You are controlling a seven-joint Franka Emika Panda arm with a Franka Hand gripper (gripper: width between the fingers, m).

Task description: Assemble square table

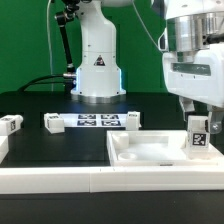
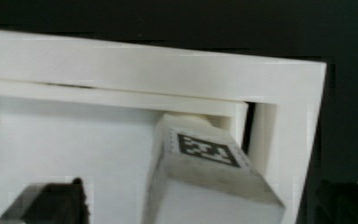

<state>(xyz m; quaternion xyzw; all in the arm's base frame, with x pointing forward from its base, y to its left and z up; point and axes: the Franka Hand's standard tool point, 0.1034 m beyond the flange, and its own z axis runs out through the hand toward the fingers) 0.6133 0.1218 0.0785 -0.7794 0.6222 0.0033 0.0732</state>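
The square table slab (image 1: 150, 152) lies at the exterior view's right, recessed face up, raised rim around it; its rim corner fills the wrist view (image 2: 158, 62). A white tagged leg (image 1: 199, 136) stands upright in the slab's corner at the exterior view's right, seen from above in the wrist view (image 2: 208, 160). My gripper (image 1: 199, 112) hangs straight over this leg. In the wrist view my gripper (image 2: 197, 208) straddles it, with a gap between each dark finger (image 2: 43, 202) and the leg, so the jaws stand open. Three more legs lie loose on the table (image 1: 10, 124) (image 1: 53, 123) (image 1: 133, 119).
The marker board (image 1: 92, 121) lies flat behind the slab, between two loose legs. The long white border wall (image 1: 55, 178) runs along the front. The arm's base (image 1: 98, 65) stands at the back centre, with cables to the exterior view's left.
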